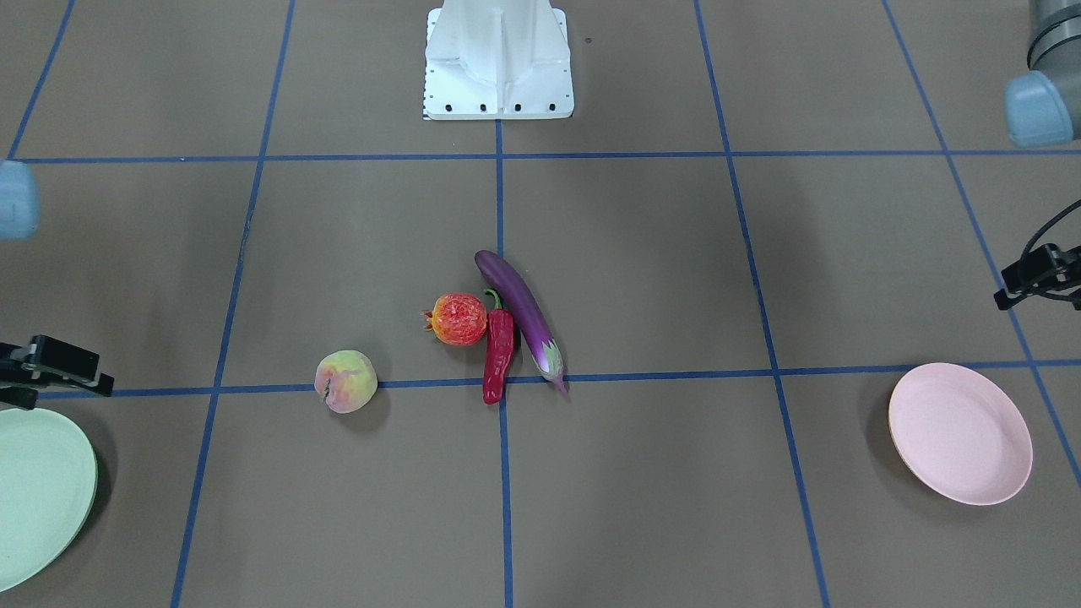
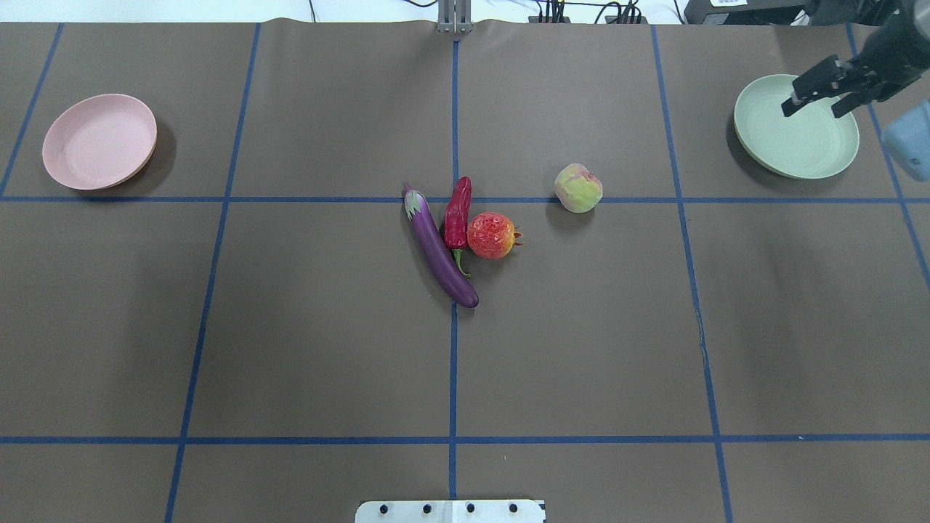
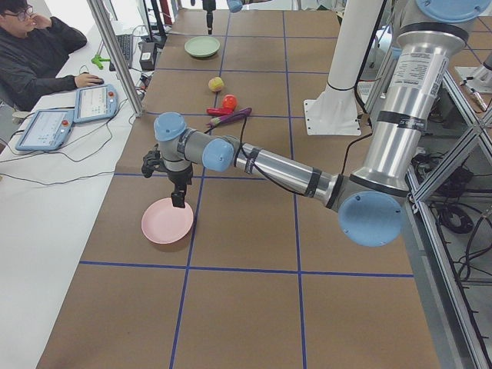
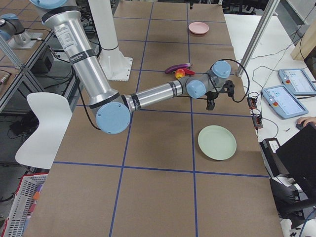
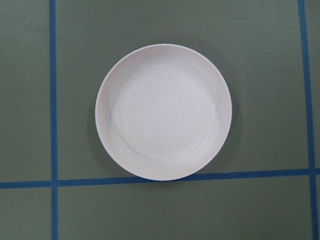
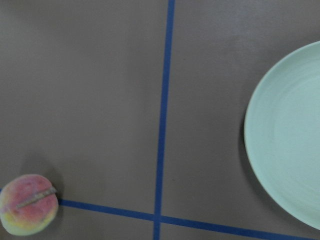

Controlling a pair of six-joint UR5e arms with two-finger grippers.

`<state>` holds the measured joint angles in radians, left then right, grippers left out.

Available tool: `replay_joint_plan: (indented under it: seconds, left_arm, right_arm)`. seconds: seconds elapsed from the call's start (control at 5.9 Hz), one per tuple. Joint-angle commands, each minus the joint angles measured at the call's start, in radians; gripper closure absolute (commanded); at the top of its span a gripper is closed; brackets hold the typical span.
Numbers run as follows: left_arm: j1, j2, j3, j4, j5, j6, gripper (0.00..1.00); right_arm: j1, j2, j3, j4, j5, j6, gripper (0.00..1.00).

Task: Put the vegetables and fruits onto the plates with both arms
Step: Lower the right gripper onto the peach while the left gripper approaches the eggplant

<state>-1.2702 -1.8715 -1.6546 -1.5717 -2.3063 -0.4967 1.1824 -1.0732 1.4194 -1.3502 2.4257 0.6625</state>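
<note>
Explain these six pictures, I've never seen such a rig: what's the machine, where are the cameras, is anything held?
The robot's left arm and right arm share a taped brown table, each ending in a two-finger pincer. Two cameras look down, from behind the robot and from opposite it; two watch from the table's ends; one rides each wrist. Mid-table lie an eggplant, chili and pomegranate bunched together, a peach apart. The left pincer hangs over the empty pink plate, the right pincer beside the empty green plate. Neither holds anything.
</note>
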Motion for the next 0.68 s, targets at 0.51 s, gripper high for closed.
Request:
replay_joint_plan:
  seconds: [0.51]
  left_arm:
    - [0.420,-0.335,0.048,0.001,0.119,-0.774,0.00]
  right_arm:
    - [-0.185,0.119,-0.019,-0.001,-0.155,0.264,0.00]
